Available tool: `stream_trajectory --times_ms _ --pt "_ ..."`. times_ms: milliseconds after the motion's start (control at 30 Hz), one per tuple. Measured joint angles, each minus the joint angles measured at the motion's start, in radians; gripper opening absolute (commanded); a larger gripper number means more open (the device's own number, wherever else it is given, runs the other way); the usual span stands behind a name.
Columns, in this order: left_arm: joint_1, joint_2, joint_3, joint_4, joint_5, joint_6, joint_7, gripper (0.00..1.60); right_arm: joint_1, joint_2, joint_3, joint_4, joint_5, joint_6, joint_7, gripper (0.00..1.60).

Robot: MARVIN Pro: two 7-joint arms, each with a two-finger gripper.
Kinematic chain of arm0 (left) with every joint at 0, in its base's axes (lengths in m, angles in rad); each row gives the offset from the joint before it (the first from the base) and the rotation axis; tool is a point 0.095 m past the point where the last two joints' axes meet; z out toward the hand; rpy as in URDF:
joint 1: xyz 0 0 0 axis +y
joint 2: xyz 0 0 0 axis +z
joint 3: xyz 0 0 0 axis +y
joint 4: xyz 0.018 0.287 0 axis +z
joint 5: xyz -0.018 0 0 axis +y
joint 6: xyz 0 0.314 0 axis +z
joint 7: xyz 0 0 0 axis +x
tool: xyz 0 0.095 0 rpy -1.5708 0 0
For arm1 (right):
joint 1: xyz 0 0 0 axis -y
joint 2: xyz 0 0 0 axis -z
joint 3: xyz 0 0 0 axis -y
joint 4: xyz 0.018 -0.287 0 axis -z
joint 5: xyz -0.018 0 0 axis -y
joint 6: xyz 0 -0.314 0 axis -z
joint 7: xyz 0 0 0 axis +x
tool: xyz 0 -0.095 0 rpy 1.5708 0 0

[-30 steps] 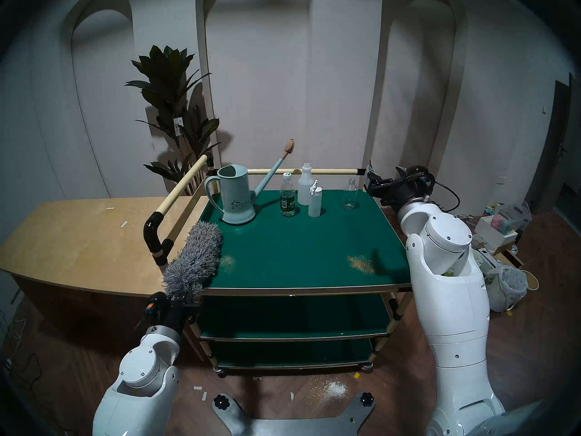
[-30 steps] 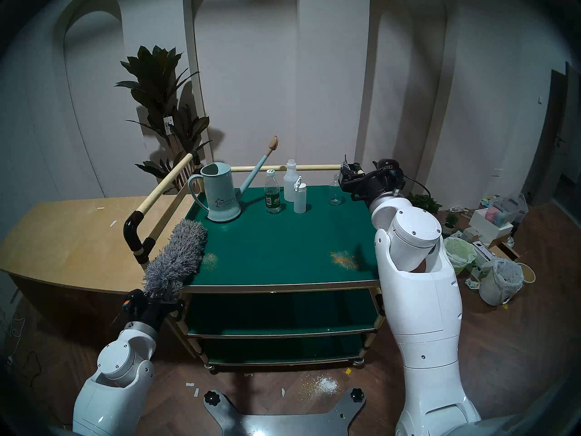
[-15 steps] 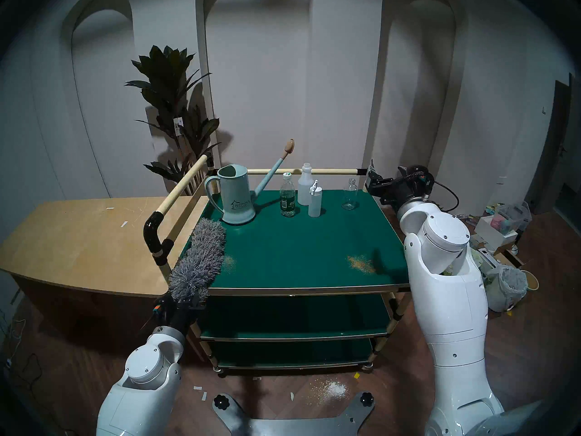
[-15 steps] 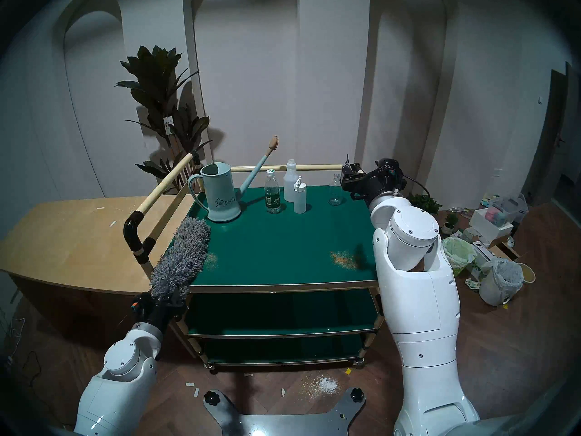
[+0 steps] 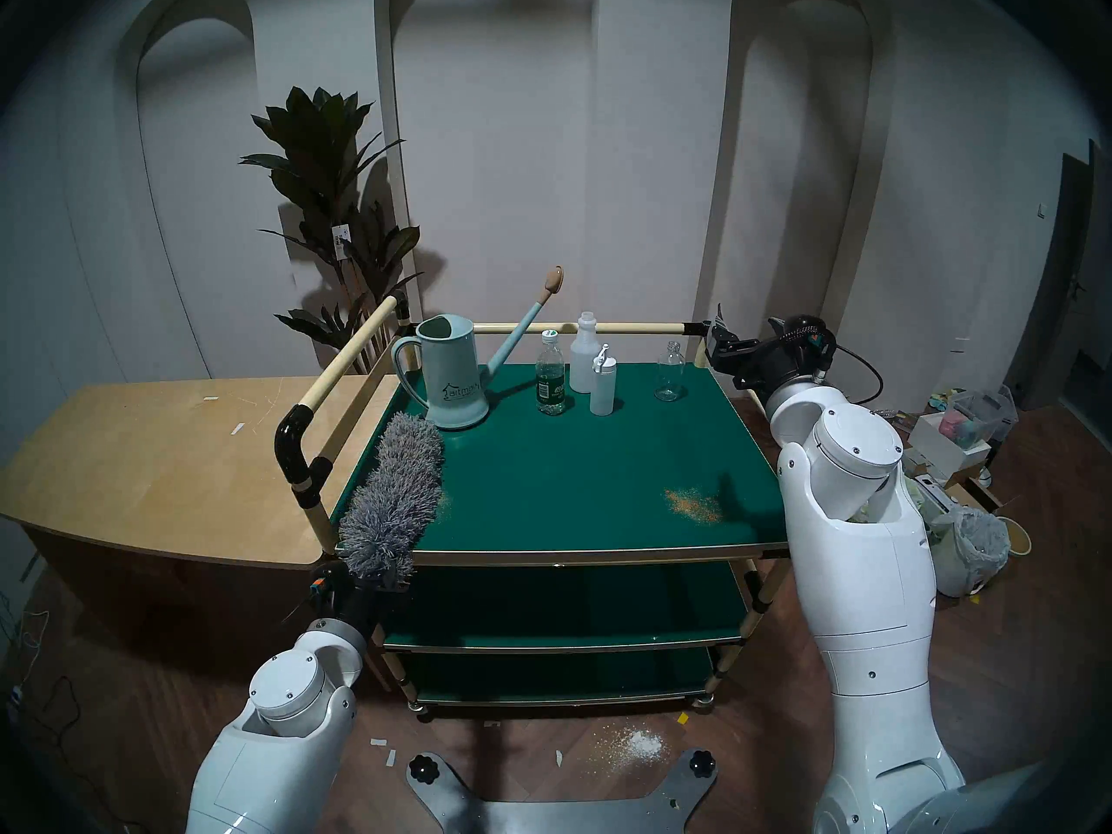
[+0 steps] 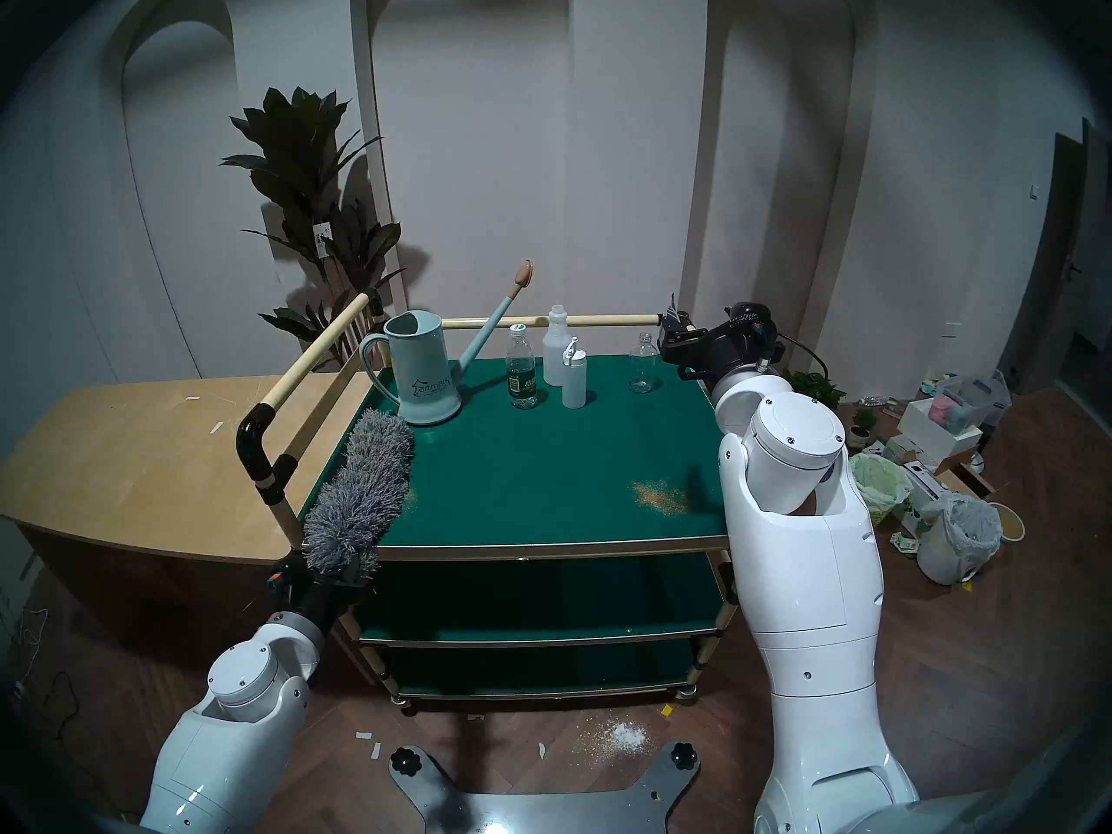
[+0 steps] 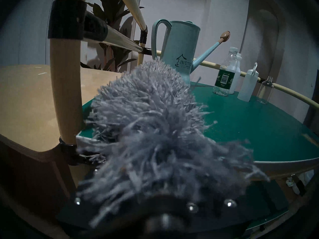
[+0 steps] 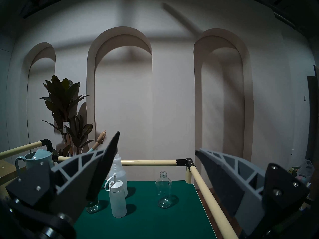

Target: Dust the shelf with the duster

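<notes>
The shelf (image 5: 571,472) is the top dark-green tier of the cart, also seen in the left wrist view (image 7: 250,123) and the right wrist view (image 8: 146,216). The fluffy grey duster (image 5: 394,502) lies along its left edge, tip near the watering can, covering most of a small crumb patch (image 5: 445,502). My left gripper (image 5: 367,580) is shut on the duster's handle at the front left corner; strands hide the fingers (image 7: 151,121). An orange crumb patch (image 5: 692,505) lies front right. My right gripper (image 5: 719,339) is open and empty above the back right rail corner (image 8: 157,141).
A light-blue watering can (image 5: 451,372), a water bottle (image 5: 550,381), two white bottles (image 5: 602,381) and a clear bottle (image 5: 670,372) stand along the shelf's back. A wooden counter (image 5: 150,465) adjoins the left. Cream rails (image 5: 343,363) border left and back. Clutter and bags (image 5: 969,544) lie right.
My left gripper has carried the duster rightwards and forwards onto the shelf's left edge, over the small crumb patch. My right gripper has shifted slightly to the right.
</notes>
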Motion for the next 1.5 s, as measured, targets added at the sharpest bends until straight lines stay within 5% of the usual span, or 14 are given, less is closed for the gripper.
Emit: stream_trajectory --times_ms 300,1133,1500 --pt "-0.003 0.011 0.016 -0.02 0.009 0.037 0.018 0.0 0.002 0.012 0.018 0.002 0.012 0.001 0.013 1.6" --pt "-0.047 0.09 0.112 -0.113 -0.026 0.341 -0.07 0.0 -0.004 0.028 0.089 0.021 0.052 -0.002 0.028 1.6" --pt "-0.09 0.087 0.044 -0.245 -0.078 0.43 -0.026 0.0 -0.003 0.036 0.106 0.05 0.06 -0.002 0.034 1.6"
